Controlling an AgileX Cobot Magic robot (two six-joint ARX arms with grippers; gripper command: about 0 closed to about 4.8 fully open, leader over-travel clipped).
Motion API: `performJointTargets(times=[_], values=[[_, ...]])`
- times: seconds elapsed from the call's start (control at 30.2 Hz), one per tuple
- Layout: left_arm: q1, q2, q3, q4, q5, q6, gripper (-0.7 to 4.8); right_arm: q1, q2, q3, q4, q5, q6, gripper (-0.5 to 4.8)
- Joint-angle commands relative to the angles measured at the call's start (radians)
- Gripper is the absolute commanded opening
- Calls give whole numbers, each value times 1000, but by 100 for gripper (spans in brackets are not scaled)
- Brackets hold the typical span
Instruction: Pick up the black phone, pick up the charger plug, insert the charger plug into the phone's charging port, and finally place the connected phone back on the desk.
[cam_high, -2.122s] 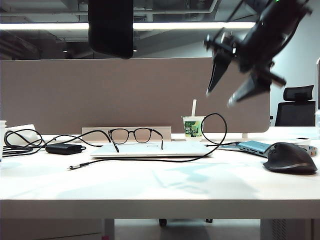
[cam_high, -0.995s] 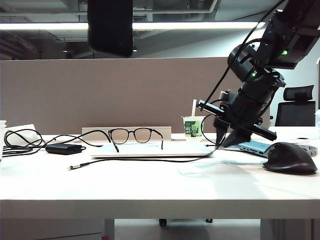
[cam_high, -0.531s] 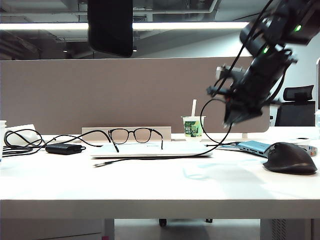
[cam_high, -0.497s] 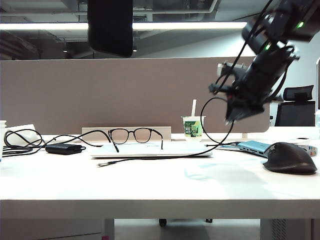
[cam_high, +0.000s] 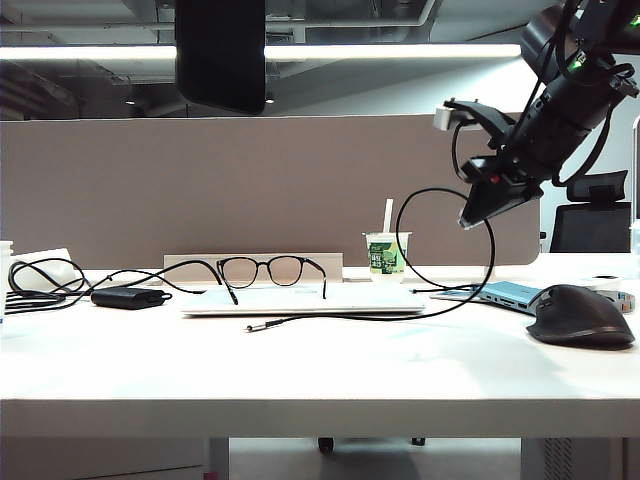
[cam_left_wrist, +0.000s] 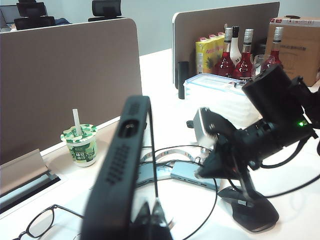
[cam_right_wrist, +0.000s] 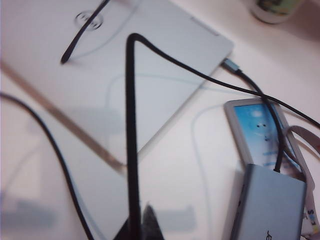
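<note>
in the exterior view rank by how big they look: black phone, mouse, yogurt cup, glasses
1. black phone, though it hangs near the camera, which inflates it
2. mouse and glasses, too alike to rank
3. yogurt cup, farther back

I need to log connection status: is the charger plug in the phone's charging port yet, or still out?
Out. The charger plug lies on the desk, while the left end effector holds the black phone high above.

Black-rimmed glasses (cam_high: 272, 271) rest on a closed silver laptop (cam_high: 300, 299); a green-and-white cup (cam_high: 386, 252) with a straw stands just behind it. A dark grey mouse (cam_high: 579, 316) sits beside a blue-faced hub (cam_high: 505, 292); a small black adapter box (cam_high: 128, 297) lies among cables.
</note>
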Motion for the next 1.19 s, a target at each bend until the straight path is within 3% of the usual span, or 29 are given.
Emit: performJointTargets(times=[0.03,0.13,0.33,0.4,0.7,0.76,0.83,0.86,0.96,1.06,1.19], values=[[0,-8,7,40,0,0,-6,0,-5,4,-20,10,-83,1],[0,-8,7,36,0,0,-6,0,-5,4,-6,48,-79,29],[0,-8,7,36,0,0,-7,0,-5,4,23,72,45,270],[0,-8,6,36,0,0,-6,0,-5,5,23,72,79,303],[0,-8,6,36,0,0,-7,0,-143,5,26,108,348,307],[0,-8,7,36,0,0,-7,3,-195,5,26,74,532,306],[0,-8,6,36,-5,0,-6,16,-224,6,61,-22,799,306],[0,-9,7,36,-23,0,-6,30,-224,5,107,-91,1007,306],[0,-13,7,37,-31,0,-6,99,-208,5,169,-84,1170,304],[0,-42,7,43,-38,1,-6,192,-155,6,208,-71,1377,244],[1,-85,7,43,-49,1,-6,267,-77,10,275,-33,1588,239]])
